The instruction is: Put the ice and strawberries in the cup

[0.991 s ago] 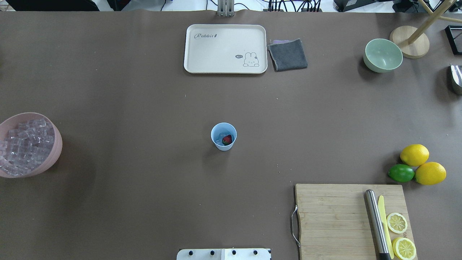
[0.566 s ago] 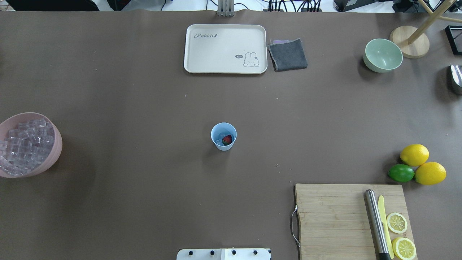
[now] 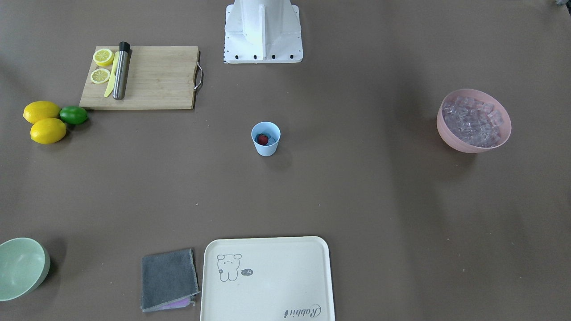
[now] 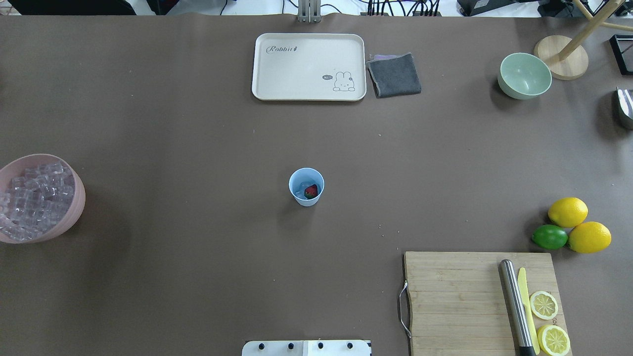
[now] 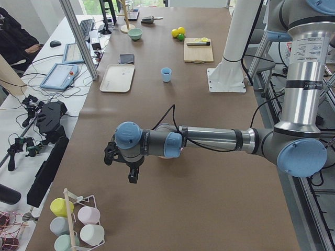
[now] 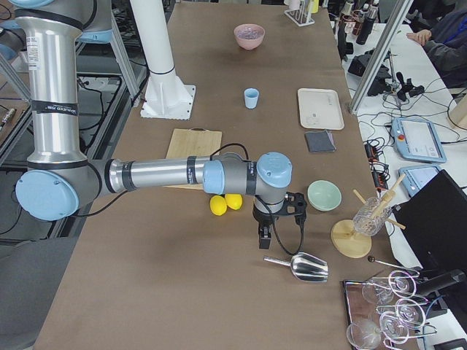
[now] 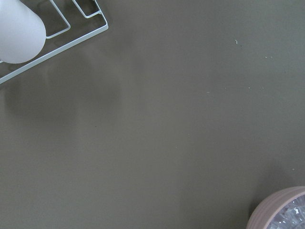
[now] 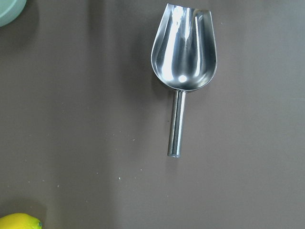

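The light blue cup stands upright in the middle of the table, also in the front view. Inside it lies a red strawberry beside a piece of clear ice. Many more ice cubes fill the pink bowl at the table's left end. My left gripper hangs over the table near the left end, far from the cup. My right gripper hangs near the right end, above a steel scoop. Whether either is open or shut I cannot tell.
The steel scoop lies empty on the table. Two lemons, a lime and a cutting board with lemon slices and a knife sit front right. A cream tray, grey cloth and pale green bowl stand at the back.
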